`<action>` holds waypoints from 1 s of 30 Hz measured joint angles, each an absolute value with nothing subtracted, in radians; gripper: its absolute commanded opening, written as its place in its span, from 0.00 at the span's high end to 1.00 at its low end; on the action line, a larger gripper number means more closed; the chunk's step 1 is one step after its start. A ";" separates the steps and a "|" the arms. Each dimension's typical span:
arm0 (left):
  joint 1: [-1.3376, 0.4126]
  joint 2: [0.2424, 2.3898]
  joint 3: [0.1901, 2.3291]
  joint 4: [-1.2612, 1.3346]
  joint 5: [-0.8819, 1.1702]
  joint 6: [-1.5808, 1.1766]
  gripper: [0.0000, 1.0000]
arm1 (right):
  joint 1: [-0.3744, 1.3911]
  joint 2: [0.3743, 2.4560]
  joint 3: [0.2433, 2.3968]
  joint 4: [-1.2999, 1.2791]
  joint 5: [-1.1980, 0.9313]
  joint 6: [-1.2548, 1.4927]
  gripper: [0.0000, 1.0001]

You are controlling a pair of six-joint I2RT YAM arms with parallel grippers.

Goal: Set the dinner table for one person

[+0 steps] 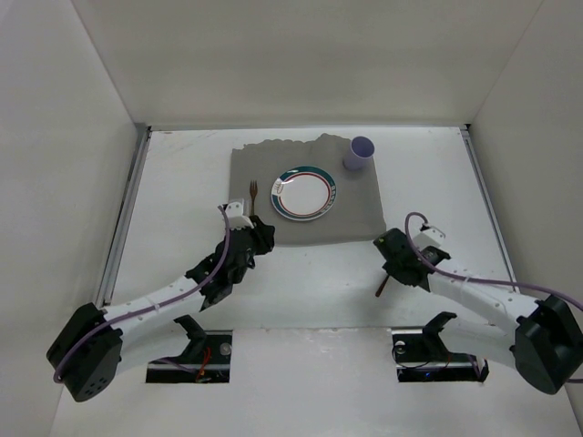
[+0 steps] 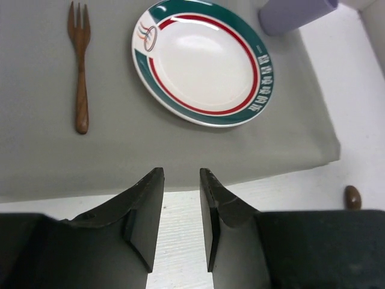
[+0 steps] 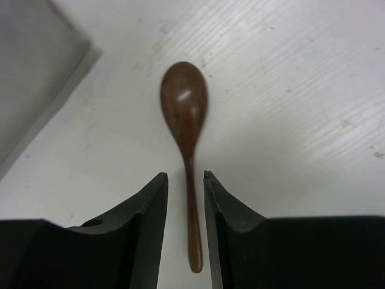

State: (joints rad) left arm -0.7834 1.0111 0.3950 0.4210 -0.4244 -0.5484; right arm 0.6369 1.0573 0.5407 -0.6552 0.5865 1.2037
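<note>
On the white dinner table (image 1: pixel 182 182) lies a grey cloth (image 1: pixel 355 205). On it are a white plate with a green and red rim (image 1: pixel 304 192), a wooden fork (image 1: pixel 253 193) to its left and a lavender cup (image 1: pixel 359 152) at the back right. My left gripper (image 1: pixel 260 238) is open and empty, just in front of the cloth's near edge (image 2: pixel 180 150). My right gripper (image 3: pixel 185 177) is open, its jaws on either side of the handle of a wooden spoon (image 3: pixel 184 108) that lies on the table, with gaps on both sides.
The spoon's handle (image 1: pixel 383 285) sticks out below the right gripper (image 1: pixel 393 259), in front of the cloth's front right corner (image 3: pixel 30 72). Metal side rails (image 1: pixel 127 209) and white walls bound the table. Fork (image 2: pixel 80 78), plate (image 2: pixel 201 60) and cup (image 2: pixel 295 15) show ahead of the left gripper (image 2: pixel 181 174).
</note>
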 measured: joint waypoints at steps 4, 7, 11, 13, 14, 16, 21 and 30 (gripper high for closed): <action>-0.776 0.988 0.376 0.443 -0.409 -0.560 0.70 | 0.607 1.139 0.573 -0.686 0.566 1.216 0.67; -0.760 0.988 0.368 0.449 -0.393 -0.570 0.69 | 0.606 1.212 0.603 -0.691 0.549 1.217 0.68; -0.736 0.988 0.366 0.454 -0.372 -0.585 0.68 | 0.606 1.273 0.618 -0.691 0.529 1.220 0.72; -0.726 0.988 0.366 0.455 -0.366 -0.590 0.68 | 0.606 1.284 0.621 -0.691 0.519 1.219 0.73; -0.722 0.988 0.366 0.456 -0.364 -0.591 0.68 | 0.606 1.286 0.622 -0.690 0.513 1.219 0.74; -0.710 0.988 0.366 0.457 -0.360 -0.593 0.68 | 0.607 1.286 0.625 -0.688 0.498 1.216 0.74; -0.682 0.971 0.348 0.464 -0.352 -0.601 0.67 | 0.643 1.309 0.641 -0.680 0.478 1.222 0.79; -0.668 0.973 0.340 0.469 -0.343 -0.611 0.66 | 0.694 1.336 0.664 -0.668 0.479 1.249 0.98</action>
